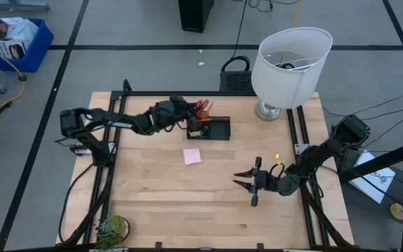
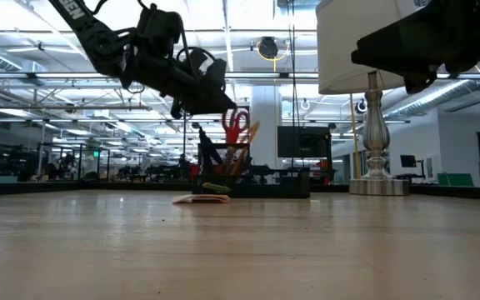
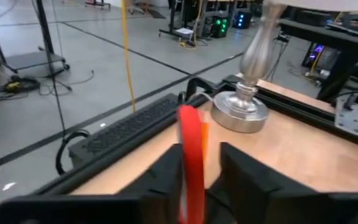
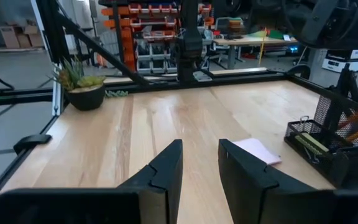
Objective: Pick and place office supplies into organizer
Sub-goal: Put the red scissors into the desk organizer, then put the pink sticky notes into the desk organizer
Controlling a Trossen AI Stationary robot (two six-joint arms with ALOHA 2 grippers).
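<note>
The black organizer [image 1: 214, 129] stands at the table's far middle. The red-handled scissors [image 2: 236, 125] and orange pencils [image 1: 209, 107] stand upright in its cup section. My left gripper [image 1: 187, 116] is above the cup. Its fingers stand open on either side of the scissors' red handle [image 3: 190, 162], with a gap beside one finger. The pink sticky-note pad [image 1: 192, 155] lies flat on the table in front of the organizer and also shows in the right wrist view [image 4: 258, 150]. My right gripper [image 1: 247, 183] hovers open and empty at the near right. My left gripper's fingers [image 3: 166, 177] come slanting down from the table's left at the top of the scissors' handle [image 3: 188, 134]. The handle stands edge-on between them. I cannot tell whether either finger touches it. The scissors stand in the cup with the handle up.
A big white lamp [image 1: 290, 63] stands on its metal base [image 1: 268, 110] at the far right, close to the organizer. A small green plant [image 1: 110, 229] sits at the near left corner. Bare wood lies around the pad and between the two grippers.
</note>
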